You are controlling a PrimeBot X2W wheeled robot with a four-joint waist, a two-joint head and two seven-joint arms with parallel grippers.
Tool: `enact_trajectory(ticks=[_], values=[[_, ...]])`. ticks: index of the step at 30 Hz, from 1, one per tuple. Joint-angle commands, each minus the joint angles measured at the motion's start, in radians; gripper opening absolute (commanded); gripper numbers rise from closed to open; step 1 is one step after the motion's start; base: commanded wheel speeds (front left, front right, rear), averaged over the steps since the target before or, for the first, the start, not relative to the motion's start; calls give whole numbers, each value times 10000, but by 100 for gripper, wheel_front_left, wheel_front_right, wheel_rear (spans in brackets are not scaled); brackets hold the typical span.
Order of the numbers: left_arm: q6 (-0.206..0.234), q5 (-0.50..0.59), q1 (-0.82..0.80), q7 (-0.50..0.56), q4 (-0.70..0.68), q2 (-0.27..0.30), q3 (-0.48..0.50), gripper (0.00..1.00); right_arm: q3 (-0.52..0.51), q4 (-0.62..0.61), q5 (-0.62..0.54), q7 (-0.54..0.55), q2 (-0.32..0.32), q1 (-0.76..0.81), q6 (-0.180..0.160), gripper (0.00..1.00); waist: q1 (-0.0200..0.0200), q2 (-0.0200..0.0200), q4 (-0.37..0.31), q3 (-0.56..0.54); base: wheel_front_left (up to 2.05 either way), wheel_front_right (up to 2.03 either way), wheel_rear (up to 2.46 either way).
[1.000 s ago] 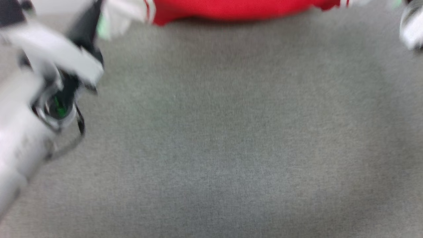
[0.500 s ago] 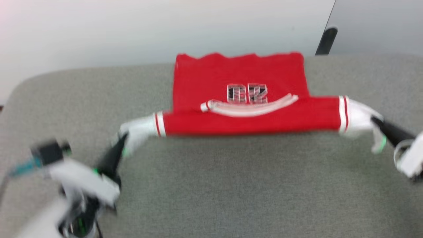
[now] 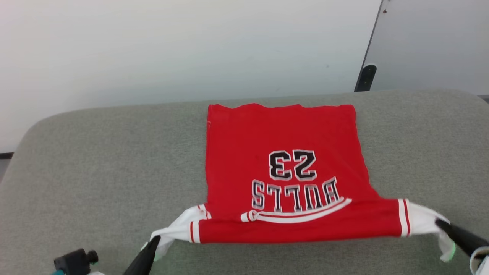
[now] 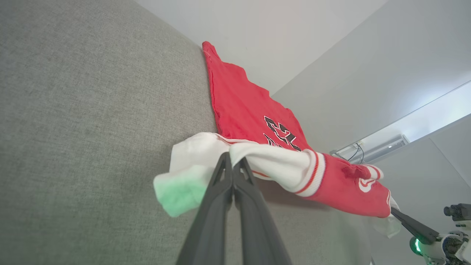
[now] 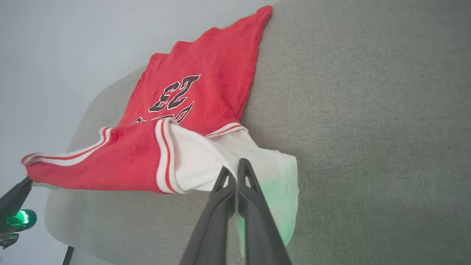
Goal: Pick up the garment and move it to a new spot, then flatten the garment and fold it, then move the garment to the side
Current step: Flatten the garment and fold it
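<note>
The garment (image 3: 282,152), a bright red jersey, is spread on the grey fabric-covered bench (image 3: 95,160), right of the bench's middle in the head view. Its hem is laid toward the pale wall (image 3: 172,46) and its shoulders are turned toward the robot. The far part of the body is laid flat on the bench. The black, white-outlined number 23 (image 3: 292,165) and the word BULLS (image 3: 296,193) are seen upside down in the head view. The near shoulder edge is raised off the bench and drawn out straight between the two tools, and a shadow is cast on the cloth beneath it. The left tool (image 3: 153,241) is pressed together on the white sleeve panel (image 3: 177,231) at the near left. In the left wrist view its two dark fingers (image 4: 220,191) are seen closed with the bunched white cloth (image 4: 198,151) pinched at their tips. The right tool (image 3: 439,222) is likewise closed on the other white sleeve panel (image 3: 420,223). In the right wrist view its tips (image 5: 233,165) are seen buried in the gathered white fabric, beside the red-and-white striped trim (image 5: 163,158). A green tint is thrown on the loose end of each sleeve. The two tools are held well apart, one at each end of the stretched edge.
</note>
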Motion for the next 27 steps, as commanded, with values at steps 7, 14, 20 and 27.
enact_trajectory(ticks=[7, 14, 20, 27], values=[[166, 506, 181, -41, 1041, -660, -131, 0, -681, 268, -1371, 347, 967, 826, -11, 0, 0, 0, -137, 157, 0, 0, 0], [-125, 728, -177, 56, 2584, -1192, -563, 0, -945, 1070, -2429, 823, 2038, 944, -11, 0, 0, 0, -144, 281, 0, 0, 0], [-323, 982, -530, 193, 3719, -1469, -893, 0, -882, 1656, -3039, 1023, 2498, 777, -11, 0, 0, 0, -99, 497, 0, 0, 0], [-437, 1133, -806, 269, 4963, -1803, -1242, 0, -655, 2450, -3426, 992, 2913, 574, -12, 0, 0, 0, -55, 672, 0, 0, 0]])
